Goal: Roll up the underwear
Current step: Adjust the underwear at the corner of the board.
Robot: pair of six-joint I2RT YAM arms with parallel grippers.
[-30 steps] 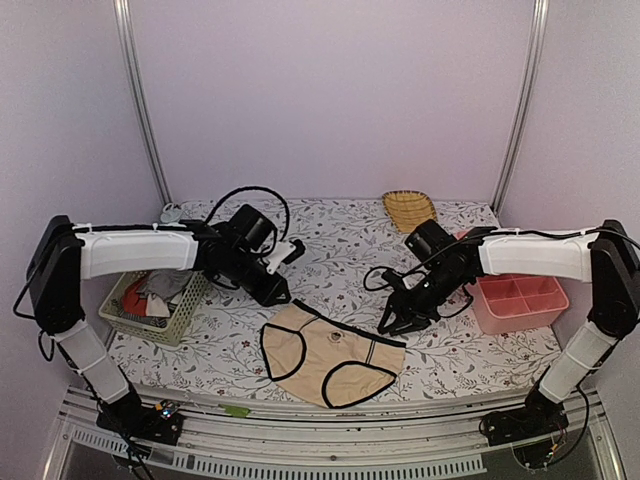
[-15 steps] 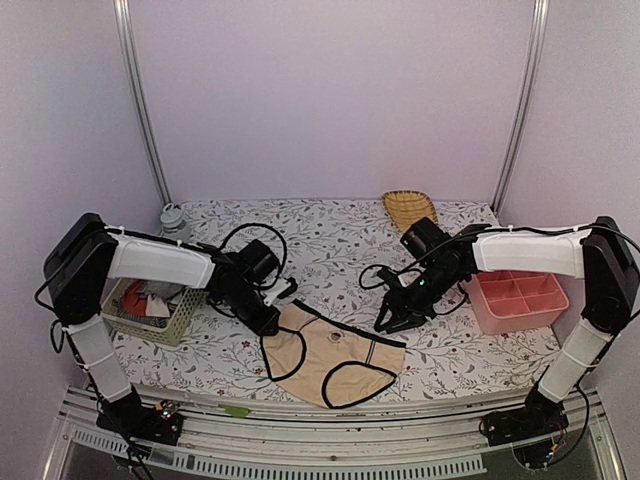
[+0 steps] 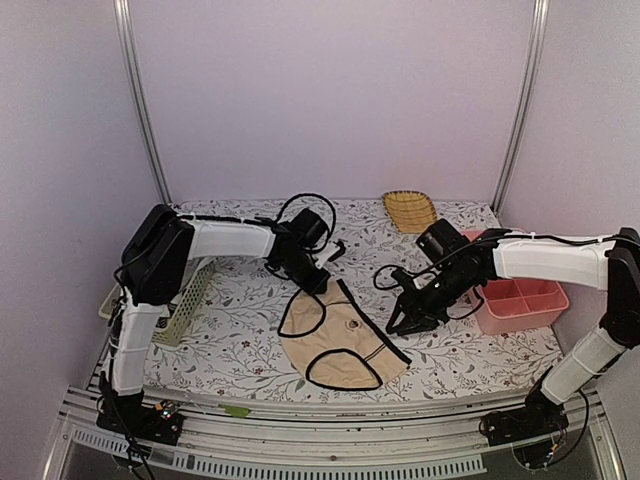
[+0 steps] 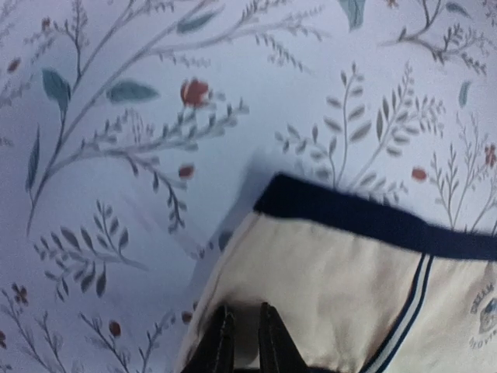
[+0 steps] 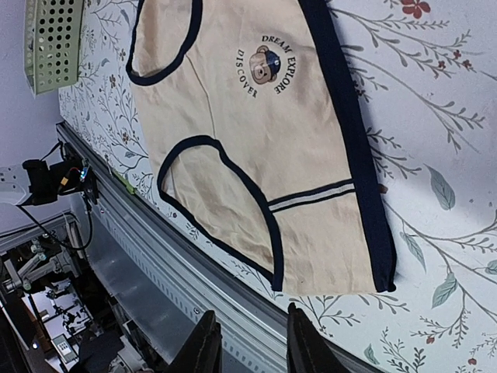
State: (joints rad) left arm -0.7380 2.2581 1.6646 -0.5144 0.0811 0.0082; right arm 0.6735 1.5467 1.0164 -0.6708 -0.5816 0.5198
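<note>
The green basket [image 3: 183, 305] sits at the table's [image 3: 240, 350] left edge. The left gripper [image 4: 246, 326] has its fingers nearly together, pinching the far left corner of the beige underwear [image 3: 340, 340] — it lies flat at mid-table, flowered surface showing either side. Just right, the right gripper [image 5: 250, 312] hovers with fingers apart, holding nothing — the pink tray [image 3: 520, 300] stands beyond.

Left gripper [image 3: 318, 286] — now on underwear [image 3: 345, 345] corner

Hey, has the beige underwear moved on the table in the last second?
Yes. The left gripper, pinching its side by the leg opening, has dragged the beige underwear away from the green basket, toward the yellow woven dish at the back.
</note>
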